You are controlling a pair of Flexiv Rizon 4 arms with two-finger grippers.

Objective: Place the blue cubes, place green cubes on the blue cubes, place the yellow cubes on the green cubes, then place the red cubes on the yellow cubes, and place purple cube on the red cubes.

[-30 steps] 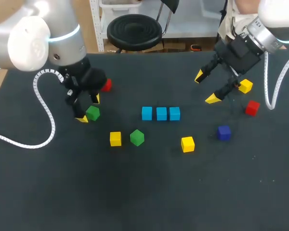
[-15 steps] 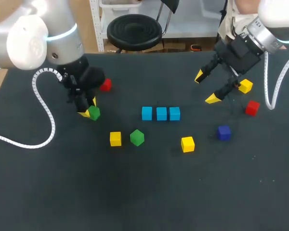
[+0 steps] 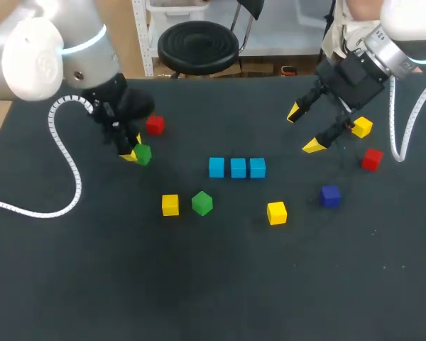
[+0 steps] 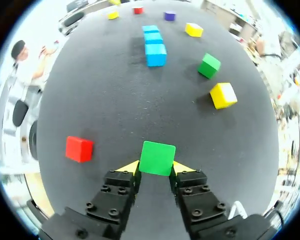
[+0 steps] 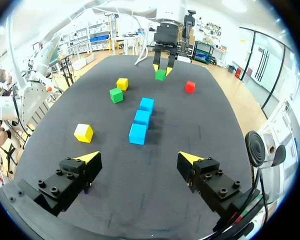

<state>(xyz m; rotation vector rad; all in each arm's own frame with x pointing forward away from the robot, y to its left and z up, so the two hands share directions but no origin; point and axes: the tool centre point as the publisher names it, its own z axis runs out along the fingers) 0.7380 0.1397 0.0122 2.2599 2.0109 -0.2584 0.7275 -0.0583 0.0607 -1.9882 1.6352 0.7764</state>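
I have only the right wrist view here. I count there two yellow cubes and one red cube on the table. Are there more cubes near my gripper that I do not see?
Observer: Yes. The head view shows a third yellow cube close beside the right gripper, which is open.
Operator: Any other colour hidden from me?
Observer: A purple cube lies alone, touching no other cube.
Operator: And the other arm, does it truly hold something?
Observer: In the left wrist view, a green cube sits between the two yellow tips of the left gripper, and both tips touch it.

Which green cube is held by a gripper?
The green cube near the red cube, clamped in the left gripper; the other green cube lies free.
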